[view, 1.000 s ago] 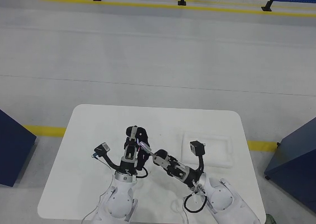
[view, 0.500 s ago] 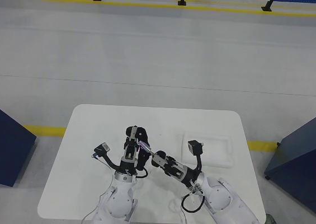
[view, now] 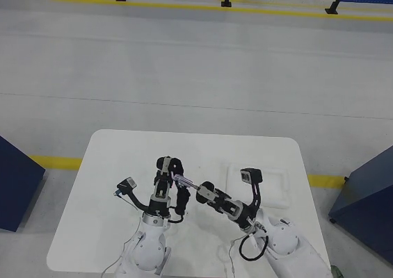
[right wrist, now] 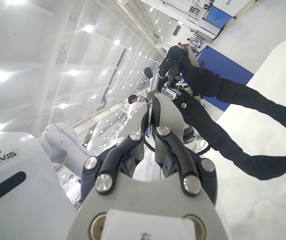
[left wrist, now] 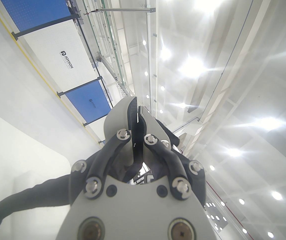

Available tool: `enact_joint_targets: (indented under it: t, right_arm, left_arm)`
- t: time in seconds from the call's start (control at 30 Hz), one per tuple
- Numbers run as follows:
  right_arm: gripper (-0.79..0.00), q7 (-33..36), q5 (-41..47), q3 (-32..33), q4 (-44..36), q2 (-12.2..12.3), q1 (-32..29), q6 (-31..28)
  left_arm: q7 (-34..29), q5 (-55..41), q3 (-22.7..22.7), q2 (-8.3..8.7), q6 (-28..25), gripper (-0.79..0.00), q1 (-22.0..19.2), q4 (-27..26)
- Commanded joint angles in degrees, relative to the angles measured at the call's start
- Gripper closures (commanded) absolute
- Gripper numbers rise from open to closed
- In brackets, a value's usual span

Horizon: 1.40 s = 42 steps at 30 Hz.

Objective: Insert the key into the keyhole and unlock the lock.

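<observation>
Over the near middle of the white round-cornered table (view: 113,208), the right gripper (view: 201,188) points left and away, its fingers pressed together on a flat silver metal key (right wrist: 150,112). The key's thin edge shows between the ribbed pads (right wrist: 155,111) in the right wrist view, while the fingers themselves hide its blade. Just beyond the fingertips lies the shiny silver end of the lock (right wrist: 155,81), a metal piece with a long black strap (right wrist: 233,96) hanging from it. Whether the key tip sits in the keyhole cannot be told, since gripper parts stand in the way. Slightly farther and to the left, the left gripper (view: 171,168) holds the lock up off the table. In the left wrist view its fingers (left wrist: 130,116) are closed on dark material, and the strap (left wrist: 20,201) trails down past the gripper. From above, a slim silvery piece (view: 183,182) bridges the two grippers. To the right lies a flat white tray (view: 276,187), apart from both arms. Farther off, a yellow floor line (view: 57,162) passes behind the table, with dark blue partitions at the left (view: 1,181) and right (view: 384,201).
</observation>
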Motion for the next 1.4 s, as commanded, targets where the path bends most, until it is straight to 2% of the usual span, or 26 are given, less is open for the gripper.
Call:
enact_joint_targets:
  t: [0.0,0.7,1.37]
  right_arm:
    - [0.000,2.5,2.4,0.3,0.0,0.2,0.2,1.4]
    - [0.000,15.1,21.6,1.3,1.2,0.7,1.2,17.2]
    - [0.000,19.8,37.9,1.1,4.5,0.0,2.9,35.3]
  left_arm:
    - [0.0,0.0,0.0,0.00,0.0,0.000,0.0,0.0]
    - [0.4,0.5,0.1,-0.03,-0.1,0.000,0.1,0.0]
    - [0.5,0.5,0.0,-0.05,-0.1,0.000,0.1,-0.1]
